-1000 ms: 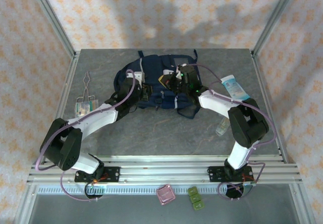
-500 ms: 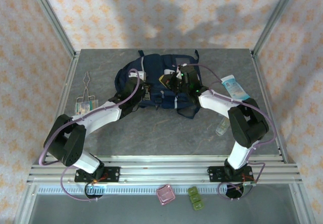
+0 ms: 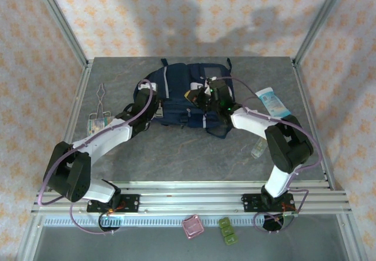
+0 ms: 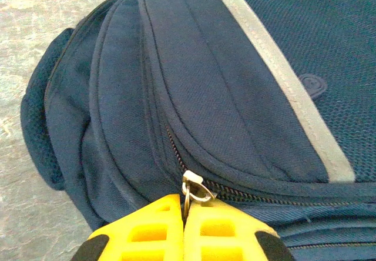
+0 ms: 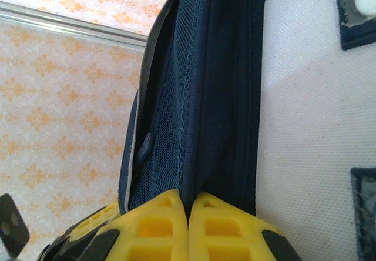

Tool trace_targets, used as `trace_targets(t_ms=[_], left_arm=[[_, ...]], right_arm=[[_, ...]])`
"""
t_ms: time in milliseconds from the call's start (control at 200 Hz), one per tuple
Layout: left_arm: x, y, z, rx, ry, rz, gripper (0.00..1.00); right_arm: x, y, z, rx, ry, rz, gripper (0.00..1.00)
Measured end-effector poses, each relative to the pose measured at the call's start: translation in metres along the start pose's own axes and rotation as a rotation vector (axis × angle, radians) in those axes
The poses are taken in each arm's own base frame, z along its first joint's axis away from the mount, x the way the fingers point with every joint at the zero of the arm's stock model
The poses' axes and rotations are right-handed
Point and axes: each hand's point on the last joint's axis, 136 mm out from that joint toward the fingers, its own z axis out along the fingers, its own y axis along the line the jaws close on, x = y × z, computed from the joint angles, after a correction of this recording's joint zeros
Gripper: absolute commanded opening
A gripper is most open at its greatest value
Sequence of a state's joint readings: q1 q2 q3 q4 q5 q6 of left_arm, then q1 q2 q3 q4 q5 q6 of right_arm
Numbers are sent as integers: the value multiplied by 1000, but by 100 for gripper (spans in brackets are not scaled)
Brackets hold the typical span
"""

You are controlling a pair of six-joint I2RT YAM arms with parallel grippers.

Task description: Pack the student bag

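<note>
Left gripper (image 4: 183, 207) had just pinched shut on zipper pull (image 4: 192, 184), left side of student bag (image 4: 247, 96); right gripper (image 5: 189, 205) stayed clamped on its fabric. Unzipping could start.

The student bag (image 3: 176, 90) lies on the bench (image 3: 188, 149) toward 12 o'clock. A tube (image 3: 272, 102) lies at its 3 o'clock, tongs (image 3: 101, 94) at 9 o'clock.

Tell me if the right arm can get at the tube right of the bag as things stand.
Probably not right now: the right claw is shut on an edge of the bag. The tube lies on bare table beside that arm, nothing on it, so after letting go it looks reachable.
</note>
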State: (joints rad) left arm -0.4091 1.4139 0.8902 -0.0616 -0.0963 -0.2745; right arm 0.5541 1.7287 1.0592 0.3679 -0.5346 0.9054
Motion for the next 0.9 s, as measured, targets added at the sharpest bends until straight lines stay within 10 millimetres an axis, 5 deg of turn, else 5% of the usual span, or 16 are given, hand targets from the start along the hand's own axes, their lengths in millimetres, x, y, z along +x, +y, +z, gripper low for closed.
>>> trace_targets(t_ms=[305,536,756,901], left_arm=[[17,-18,-8,34,45,66,0],[44,-64,-22,153,87,106,0],[50,-120,-34,287,80,108,0],[50,-146,-28,317,86,115,0]], right_arm=[[-1,-9,-2,32,9,-41,0],[-22,-26,-10,109,0,-71,0],[-54,-32,-21,172,-53,-103,0],[-69,-33,-27,201,-93,-120,33]])
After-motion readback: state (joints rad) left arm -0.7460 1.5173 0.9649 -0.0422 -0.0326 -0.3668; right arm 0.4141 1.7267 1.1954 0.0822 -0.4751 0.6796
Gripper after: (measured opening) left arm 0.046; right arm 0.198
